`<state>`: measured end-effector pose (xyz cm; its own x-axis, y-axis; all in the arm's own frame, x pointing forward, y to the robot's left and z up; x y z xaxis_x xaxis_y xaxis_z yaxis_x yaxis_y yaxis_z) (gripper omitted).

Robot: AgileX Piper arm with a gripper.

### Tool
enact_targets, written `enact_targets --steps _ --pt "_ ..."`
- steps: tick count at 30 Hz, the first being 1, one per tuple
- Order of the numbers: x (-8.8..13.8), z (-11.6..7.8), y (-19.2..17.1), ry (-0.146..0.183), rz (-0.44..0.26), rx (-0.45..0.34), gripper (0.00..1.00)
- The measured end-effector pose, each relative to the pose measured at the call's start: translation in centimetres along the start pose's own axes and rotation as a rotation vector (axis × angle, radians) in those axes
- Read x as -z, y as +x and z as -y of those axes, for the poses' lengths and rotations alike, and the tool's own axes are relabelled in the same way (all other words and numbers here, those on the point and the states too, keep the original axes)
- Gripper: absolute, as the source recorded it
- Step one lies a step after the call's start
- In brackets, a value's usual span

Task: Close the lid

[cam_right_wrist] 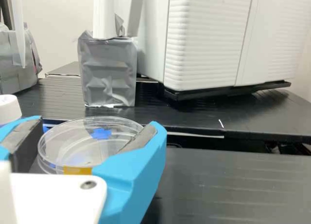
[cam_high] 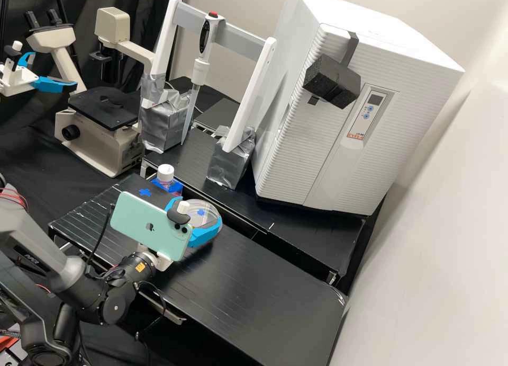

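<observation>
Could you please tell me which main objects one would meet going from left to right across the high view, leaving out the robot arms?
Microscope, white-capped bottle, clear round dish, white boxy appliance.

Glossy plastic-looking dish (cam_right_wrist: 80,146), crinkled metallic-looking tape (cam_right_wrist: 108,76) (cabinet (cam_high: 338,138) matt, ribbed)

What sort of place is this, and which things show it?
Most likely a biology laboratory: a beige microscope stands on the left, what looks like a pipette controller is upright at a white frame, and there is a clear, shallow round dish like a Petri dish.
</observation>
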<state>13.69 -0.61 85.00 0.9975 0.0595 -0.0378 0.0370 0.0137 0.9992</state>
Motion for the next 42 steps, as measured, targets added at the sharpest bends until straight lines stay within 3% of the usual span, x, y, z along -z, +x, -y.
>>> enact_targets --steps 24,25,42 --pt "-0.37 -0.03 -0.03 0.007 0.017 0.001 0.0" --pt "-0.37 -0.03 -0.03 0.007 0.017 0.001 1.0" --pt "-0.22 -0.18 -0.15 -0.036 0.017 -0.011 1.0"
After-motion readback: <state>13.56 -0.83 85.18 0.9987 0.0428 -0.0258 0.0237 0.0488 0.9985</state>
